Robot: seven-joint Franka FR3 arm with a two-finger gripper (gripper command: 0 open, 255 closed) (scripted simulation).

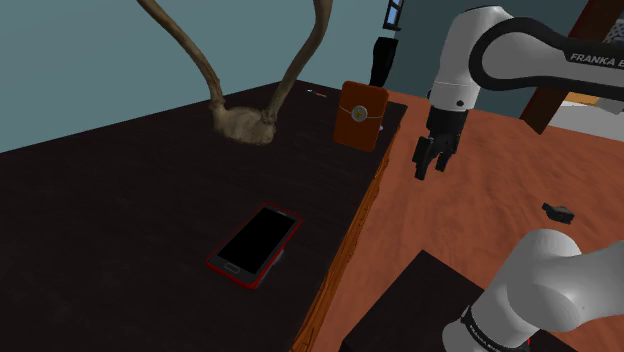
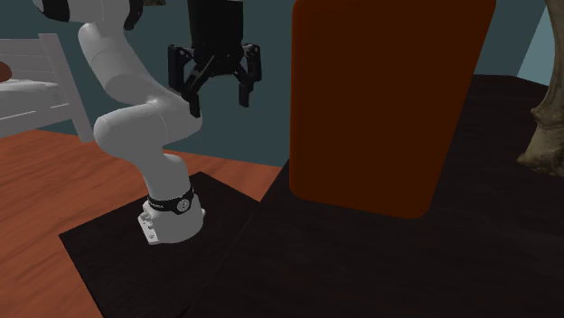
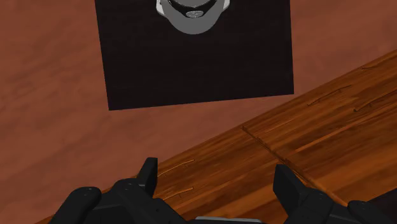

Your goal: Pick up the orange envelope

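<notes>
One orange envelope (image 1: 360, 115) near end effector (image 1: 428, 170)

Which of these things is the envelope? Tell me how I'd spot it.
Find the dark table. At its far end, beside the brown rim, is the orange envelope. It stands upright, while the red-cased phone lies flat.

In the second exterior view the orange envelope (image 2: 389, 99) runs past the top edge, so its upper end is lost, and the arm (image 2: 131, 126) is cut off above. In the shoulder view the pale forked branch (image 1: 243, 125) leaves the top edge. A small dark object (image 1: 560, 211) there is too small to name.
</notes>
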